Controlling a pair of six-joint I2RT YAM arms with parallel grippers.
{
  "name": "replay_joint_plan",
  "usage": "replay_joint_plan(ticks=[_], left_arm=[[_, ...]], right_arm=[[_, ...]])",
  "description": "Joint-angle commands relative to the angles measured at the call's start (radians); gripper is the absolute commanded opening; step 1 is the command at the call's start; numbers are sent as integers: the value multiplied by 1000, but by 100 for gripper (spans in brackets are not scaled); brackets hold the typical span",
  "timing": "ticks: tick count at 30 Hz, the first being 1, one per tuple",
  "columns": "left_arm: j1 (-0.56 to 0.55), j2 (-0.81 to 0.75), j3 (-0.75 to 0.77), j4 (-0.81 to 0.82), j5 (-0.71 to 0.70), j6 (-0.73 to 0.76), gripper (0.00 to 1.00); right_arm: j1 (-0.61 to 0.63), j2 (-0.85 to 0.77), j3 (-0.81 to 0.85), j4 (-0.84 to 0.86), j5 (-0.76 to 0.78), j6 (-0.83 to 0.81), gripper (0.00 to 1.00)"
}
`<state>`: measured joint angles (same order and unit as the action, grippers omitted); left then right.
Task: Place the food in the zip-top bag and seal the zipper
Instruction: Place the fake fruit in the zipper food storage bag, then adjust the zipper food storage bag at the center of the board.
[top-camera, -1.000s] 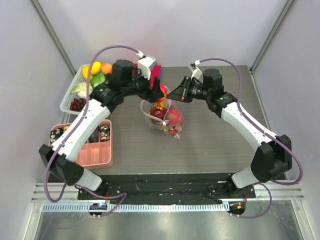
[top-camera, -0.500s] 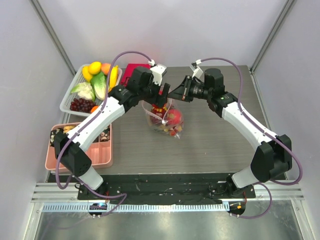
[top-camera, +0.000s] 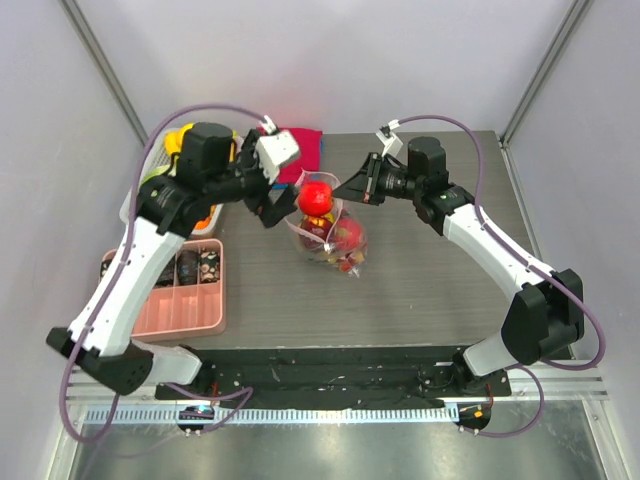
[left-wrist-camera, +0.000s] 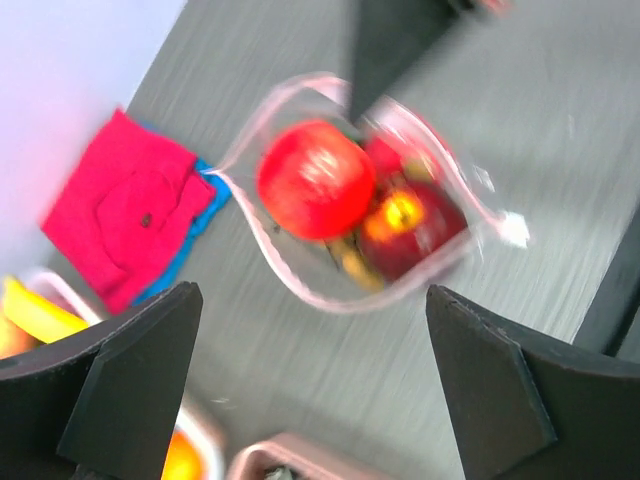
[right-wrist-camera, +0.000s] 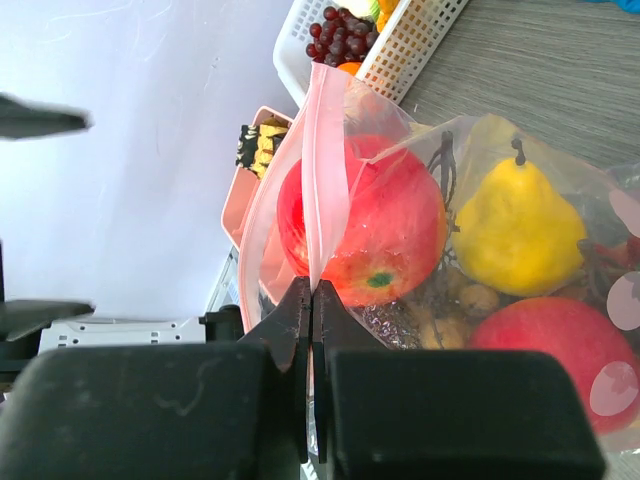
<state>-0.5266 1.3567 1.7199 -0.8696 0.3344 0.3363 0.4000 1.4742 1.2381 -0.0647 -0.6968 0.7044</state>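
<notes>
The clear zip-top bag (top-camera: 338, 243) stands mid-table with its mouth open, holding several toy fruits. A red apple (top-camera: 316, 196) sits on top at the mouth. My right gripper (top-camera: 347, 190) is shut on the pink zipper strip (right-wrist-camera: 322, 170) at the bag's rim and holds it up. In the right wrist view the gripper (right-wrist-camera: 312, 300) pinches the strip, with the red apple (right-wrist-camera: 370, 215), a yellow pear (right-wrist-camera: 515, 230) and another red fruit (right-wrist-camera: 560, 350) behind the plastic. My left gripper (top-camera: 270, 207) is open and empty, just left of the bag. In its wrist view (left-wrist-camera: 315, 400) it hovers above the bag (left-wrist-camera: 440, 160) and apple (left-wrist-camera: 315, 180).
A red folded cloth (top-camera: 302, 150) lies behind the bag, also in the left wrist view (left-wrist-camera: 130, 220). A pink compartment tray (top-camera: 195, 305) sits front left. A white basket (right-wrist-camera: 420, 40) with grapes and other fruit stands far left, largely under my left arm.
My left gripper was over the bag's mouth; it has pulled back to the left, open. A red apple now rests at the bag's mouth. My right gripper has kept its hold.
</notes>
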Motion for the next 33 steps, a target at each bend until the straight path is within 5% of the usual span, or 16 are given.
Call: replay_joint_plan(ticks=[1,7,15,20,24,29,33], left_arm=[[-3,-30,-38,-259,149,524,96],[-10,-87,-206,-154,198,832,88],[-10,39,-167,-146,201,955,77],[-41,39,-235,-171,115,1070,51],[-79,7,-166,-141,132,887,3],[-136,-31,-25,-85,178,602,0],[-174,-51,-112,-17,95,466,0]], right_arm=[[5,-35,32,39,-29,-39,1],[8,-28,49,13,-46,-62,1],[25,-25,60,-24,-50,-109,1],[28,-20,87,-61,-49,-151,1],[39,-15,147,-118,-47,-210,1],[62,4,332,-265,-40,-350,1],[117,12,367,-383,-10,-486,1]])
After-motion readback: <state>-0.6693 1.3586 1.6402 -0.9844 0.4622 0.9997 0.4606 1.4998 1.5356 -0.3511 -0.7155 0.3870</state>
